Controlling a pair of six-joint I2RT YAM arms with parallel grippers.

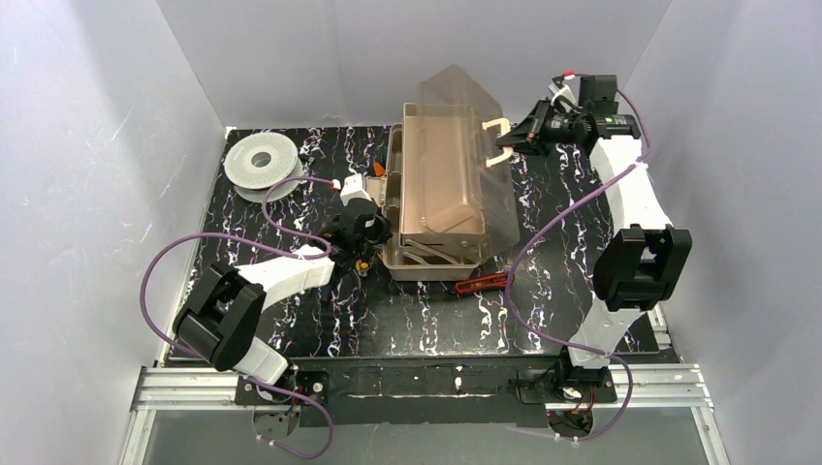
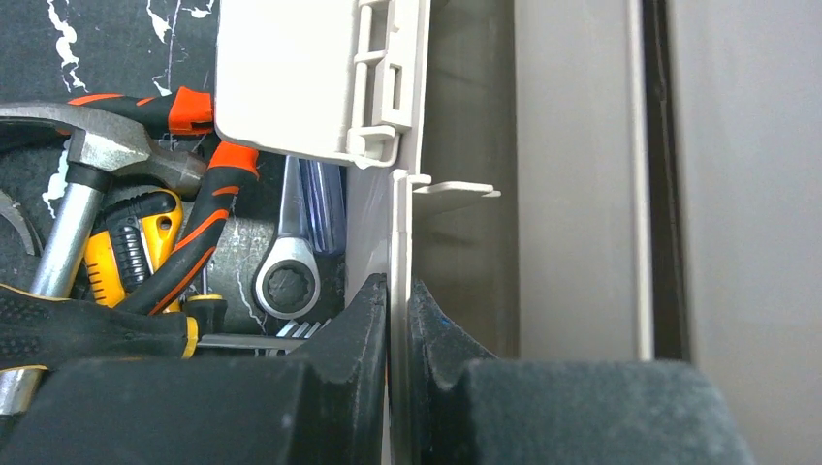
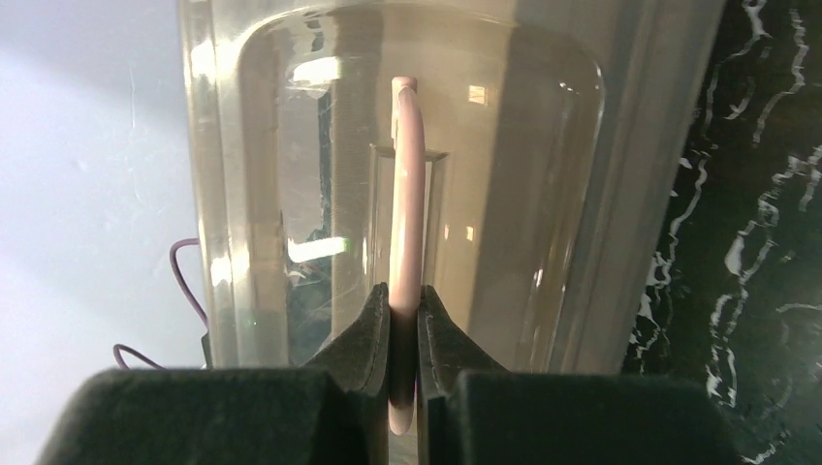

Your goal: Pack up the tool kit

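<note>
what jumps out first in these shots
The big tan toolbox stands in the middle of the black marbled table, its smoky translucent lid raised, with the right gripper shut on the lid's cream handle. The left gripper pinches the box's left wall, beside a heap of tools: hammer, ring spanner, orange-handled pliers. A grey-white spool sits far left.

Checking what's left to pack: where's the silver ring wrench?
Left wrist view, lower centre: the silver ring wrench lies just left of the tan toolbox wall, beside a translucent blue handle.
</note>
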